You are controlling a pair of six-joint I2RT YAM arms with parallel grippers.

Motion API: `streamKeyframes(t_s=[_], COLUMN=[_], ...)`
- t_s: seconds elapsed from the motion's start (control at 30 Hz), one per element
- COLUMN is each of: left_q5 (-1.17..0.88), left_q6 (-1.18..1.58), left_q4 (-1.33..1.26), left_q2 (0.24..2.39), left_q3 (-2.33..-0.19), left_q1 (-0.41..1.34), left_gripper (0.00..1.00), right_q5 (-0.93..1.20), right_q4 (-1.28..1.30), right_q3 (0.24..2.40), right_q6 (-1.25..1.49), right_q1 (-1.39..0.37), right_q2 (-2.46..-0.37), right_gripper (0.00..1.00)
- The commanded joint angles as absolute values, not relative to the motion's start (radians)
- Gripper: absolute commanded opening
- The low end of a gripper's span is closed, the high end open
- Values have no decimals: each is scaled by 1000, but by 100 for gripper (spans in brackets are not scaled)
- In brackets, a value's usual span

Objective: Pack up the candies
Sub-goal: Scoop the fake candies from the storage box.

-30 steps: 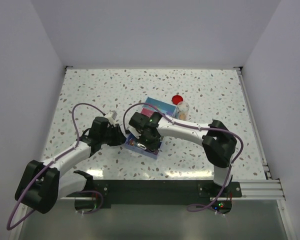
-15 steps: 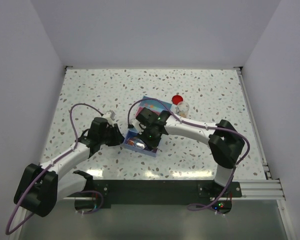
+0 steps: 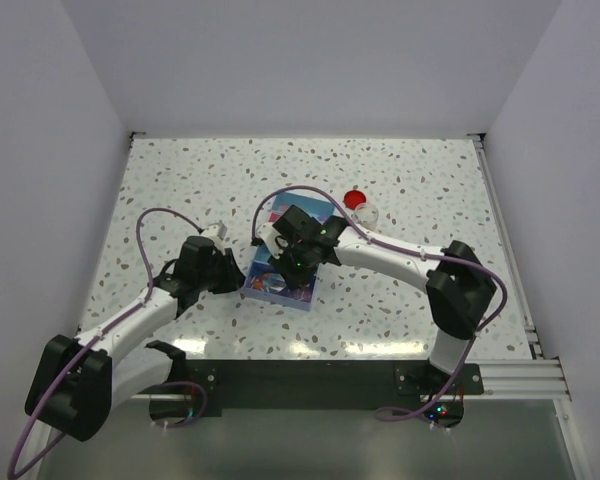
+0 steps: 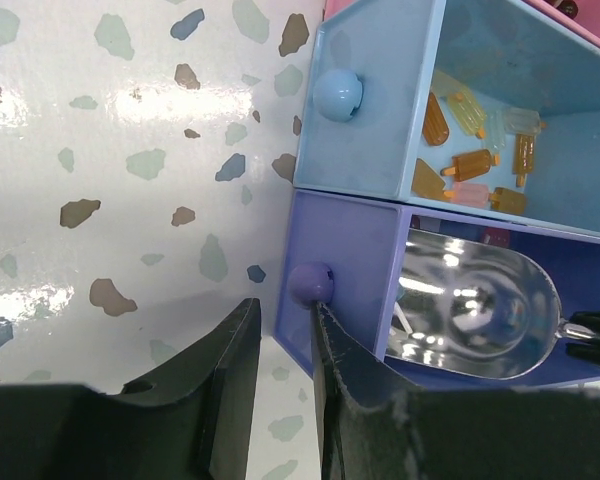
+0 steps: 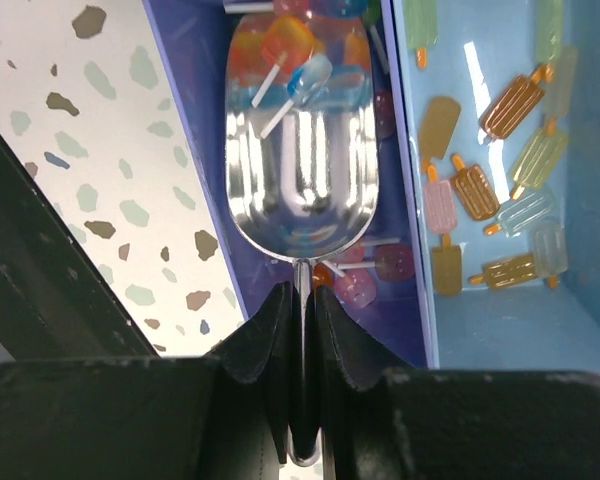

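Two arms reach over the speckled table point(image 3: 180, 180) in the top view and meet at a small chest of drawers point(image 3: 280, 288) near the middle. The left jaws sit at its left edge and the right jaws hang over it. From up here I cannot tell how either pair stands. A round red lid point(image 3: 354, 198) and a clear jar point(image 3: 369, 213) lie just beside each other beyond the chest, towards the right.

From the left wrist, the left jaws stand slightly parted, with a narrow gap between the two black fingers point(image 4: 230, 380) and nothing clamped in it. The purple knob point(image 4: 310, 283) of the purple drawer point(image 4: 345, 250) lies just past the fingertips. Next to it is the light-blue drawer point(image 4: 375, 110), which holds ice-lolly-shaped candies point(image 4: 470, 165) in orange, yellow and pink. A shiny metal scoop point(image 4: 470, 310) lies in the purple drawer.

From the right wrist, the right jaws are closed on the scoop's thin handle. Its bowl, inside the purple drawer, carries orange and blue candies on white sticks at its far end. More lie on the drawer floor around it. The light-blue drawer, to the right, has its lolly-shaped candies scattered over its floor.
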State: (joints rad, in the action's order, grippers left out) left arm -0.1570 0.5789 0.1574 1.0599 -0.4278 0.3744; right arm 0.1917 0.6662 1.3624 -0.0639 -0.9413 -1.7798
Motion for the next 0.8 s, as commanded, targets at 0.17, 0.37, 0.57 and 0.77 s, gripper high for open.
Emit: streamKeyframes(t_s=[0.17,0.37,0.57,0.77], left_q5=[-209,-221,-253,-244], left_q6=[586,589,598,597], left_q4=[173,157,140,149], left_q2=[1046,1045,1068,1074], left_q3=[-466,-465,-465,-476], left_q1=[405,405,405,405], left_gripper=[32,32,32,32], right_q5=[216,216,233,249], right_q4=[471,312,198,308], right_q3=[1414,1290,1250,1292], right_q6=[-118,-94,-84,-140], right_q1=[-946,-948,-948,-950], right_q2=[-1706,-1729,-1830,-1894], right_gripper=[0,0,0,0])
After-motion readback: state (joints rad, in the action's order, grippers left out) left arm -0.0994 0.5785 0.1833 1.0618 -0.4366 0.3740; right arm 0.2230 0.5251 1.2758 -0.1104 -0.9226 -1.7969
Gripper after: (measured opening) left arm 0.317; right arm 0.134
